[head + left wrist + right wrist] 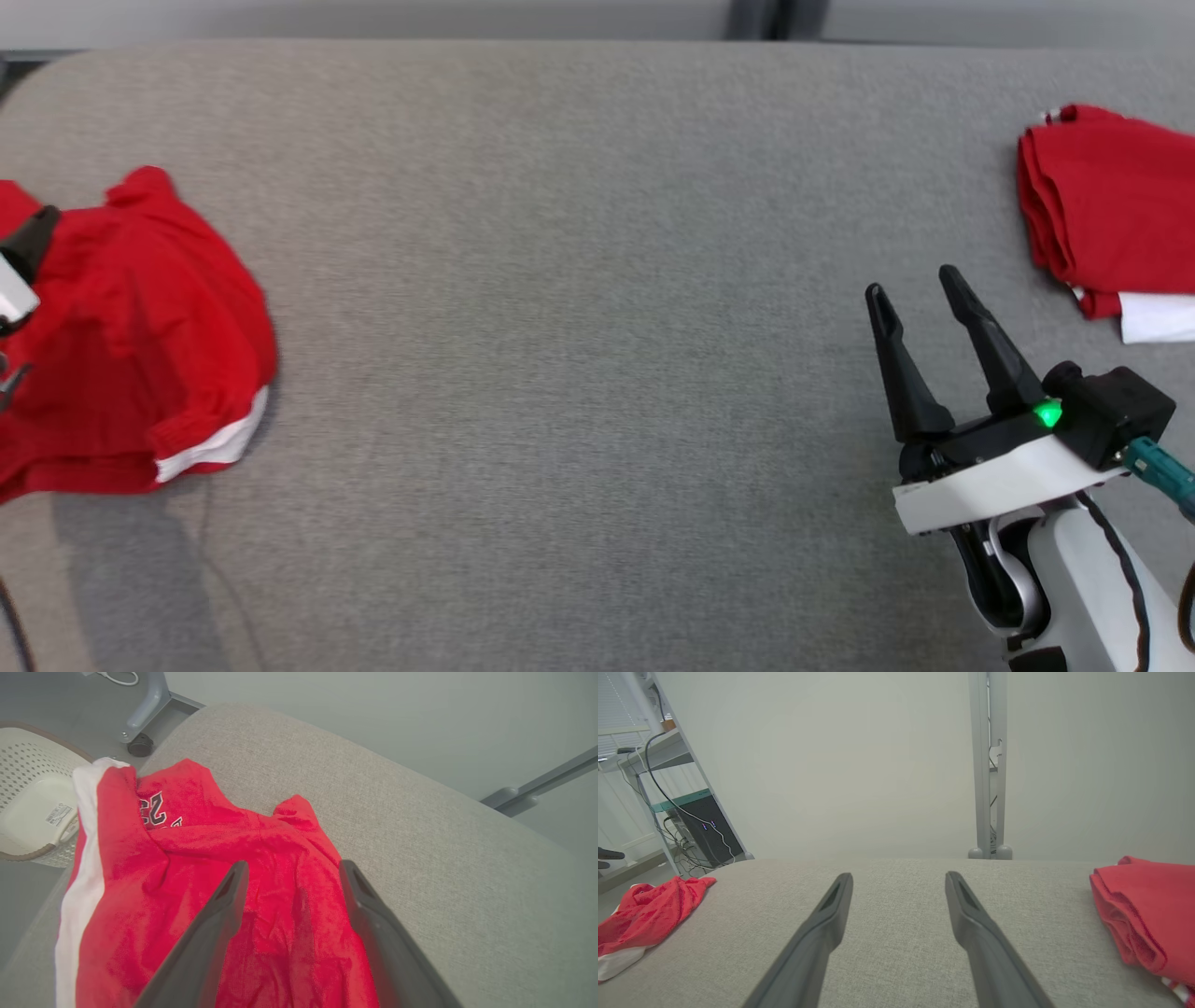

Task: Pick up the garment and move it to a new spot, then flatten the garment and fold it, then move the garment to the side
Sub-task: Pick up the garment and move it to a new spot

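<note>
The garment (140,336) is a crumpled red jersey with a white stripe, lying at the left end of the grey fabric table (579,373). A dark and white part of my left arm (19,271) overlaps it at the frame's left edge. In the left wrist view my left gripper (294,865) hangs open just above the garment (187,858), whose printed number shows near its far end; nothing is between the fingers. My right gripper (915,285) stands open and empty over bare table at the lower right, far from the garment (649,905). The right gripper (899,876) points across the table.
A second red garment (1111,205), folded, lies at the table's right end, close to my right gripper. A white perforated basket (32,798) stands on the floor beyond the table's left edge, near a table leg with a caster (140,723). A shelf with a computer (705,830) stands farther off.
</note>
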Tool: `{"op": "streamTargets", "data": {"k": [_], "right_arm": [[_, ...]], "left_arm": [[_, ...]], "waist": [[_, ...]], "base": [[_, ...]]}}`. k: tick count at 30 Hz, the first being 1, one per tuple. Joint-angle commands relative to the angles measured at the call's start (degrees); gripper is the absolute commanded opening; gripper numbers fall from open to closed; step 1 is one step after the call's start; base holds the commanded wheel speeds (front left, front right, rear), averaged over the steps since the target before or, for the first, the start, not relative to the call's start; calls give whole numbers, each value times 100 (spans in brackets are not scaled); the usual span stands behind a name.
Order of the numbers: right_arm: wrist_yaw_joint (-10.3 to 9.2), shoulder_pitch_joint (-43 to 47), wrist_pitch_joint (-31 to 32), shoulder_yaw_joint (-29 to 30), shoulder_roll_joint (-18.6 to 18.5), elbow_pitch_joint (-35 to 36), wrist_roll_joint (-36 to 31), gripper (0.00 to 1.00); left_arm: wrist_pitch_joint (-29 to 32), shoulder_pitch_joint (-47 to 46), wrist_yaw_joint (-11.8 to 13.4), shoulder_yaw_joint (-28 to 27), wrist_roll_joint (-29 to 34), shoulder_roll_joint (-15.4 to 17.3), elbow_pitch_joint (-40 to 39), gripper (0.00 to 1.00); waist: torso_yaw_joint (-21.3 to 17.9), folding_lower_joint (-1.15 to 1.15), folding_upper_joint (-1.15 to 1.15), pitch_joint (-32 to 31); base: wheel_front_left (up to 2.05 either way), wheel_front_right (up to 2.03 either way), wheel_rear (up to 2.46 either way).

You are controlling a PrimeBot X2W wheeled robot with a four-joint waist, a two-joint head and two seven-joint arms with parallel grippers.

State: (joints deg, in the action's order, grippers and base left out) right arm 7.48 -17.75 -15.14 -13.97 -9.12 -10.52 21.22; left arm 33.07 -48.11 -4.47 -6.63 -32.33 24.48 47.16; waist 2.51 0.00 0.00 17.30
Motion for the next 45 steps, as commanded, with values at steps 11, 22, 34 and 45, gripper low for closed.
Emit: {"op": "streamTargets", "data": {"k": [11,22,34,45], "right_arm": [[4,-197,-6,104,56,118,-23,100],[4,-290,-6,110,105,109,-55,100],[4,-160,-6,65,166,-51,-3,100],[4,181,-6,50,204,-218,102,100]], "left_arm": [[767,-324,-80,206,-23,244,923,100],[1331,-282,-88,427,-60,76,1054,0],[976,-257,-219,604,-48,123,567,0],[1418,236,-311,1599,-533,-303,-637,0]], "waist": [[-824,0,0,788],[-859,0,0,837],[-804,0,0,390],[-988,0,0,-440]], "base": [[0,0,0],[0,0,0],[0,0,0],[0,0,0]]}}
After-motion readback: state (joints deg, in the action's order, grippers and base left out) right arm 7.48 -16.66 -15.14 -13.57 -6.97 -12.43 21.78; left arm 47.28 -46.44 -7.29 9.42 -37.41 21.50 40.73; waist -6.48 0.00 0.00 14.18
